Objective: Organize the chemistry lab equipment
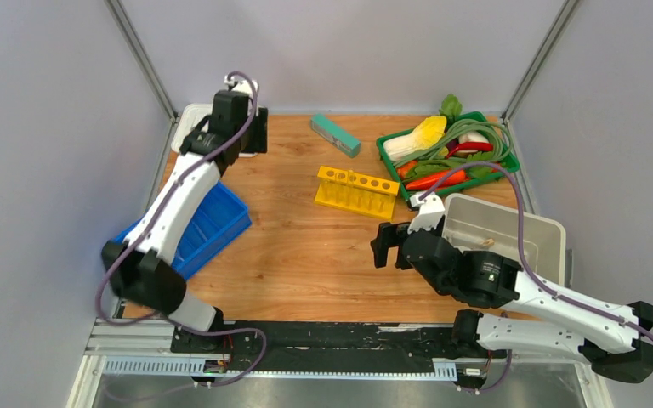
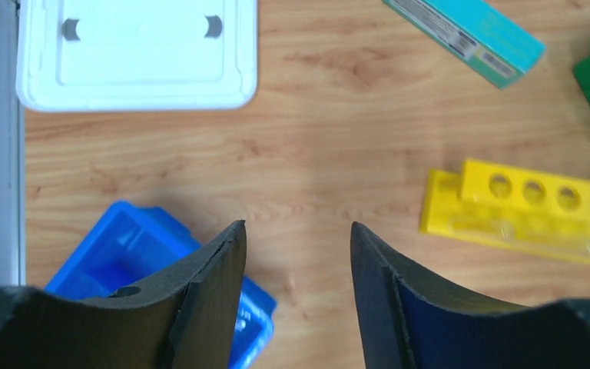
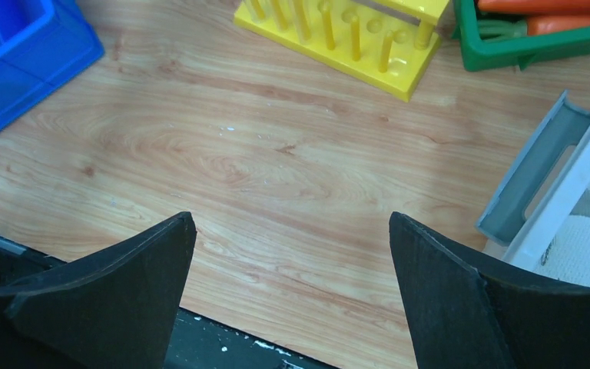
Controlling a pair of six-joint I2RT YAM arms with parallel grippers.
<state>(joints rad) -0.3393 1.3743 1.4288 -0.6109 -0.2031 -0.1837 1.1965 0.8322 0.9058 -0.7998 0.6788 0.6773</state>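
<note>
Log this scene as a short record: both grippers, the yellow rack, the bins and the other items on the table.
left gripper: open, empty
right gripper: open, empty
yellow rack: upright, mid-table, apart from both grippers
blue bin: left side, near edge
white tub: right side, near edge
green basket: far right, holds toy vegetables
teal block: behind the rack
</note>
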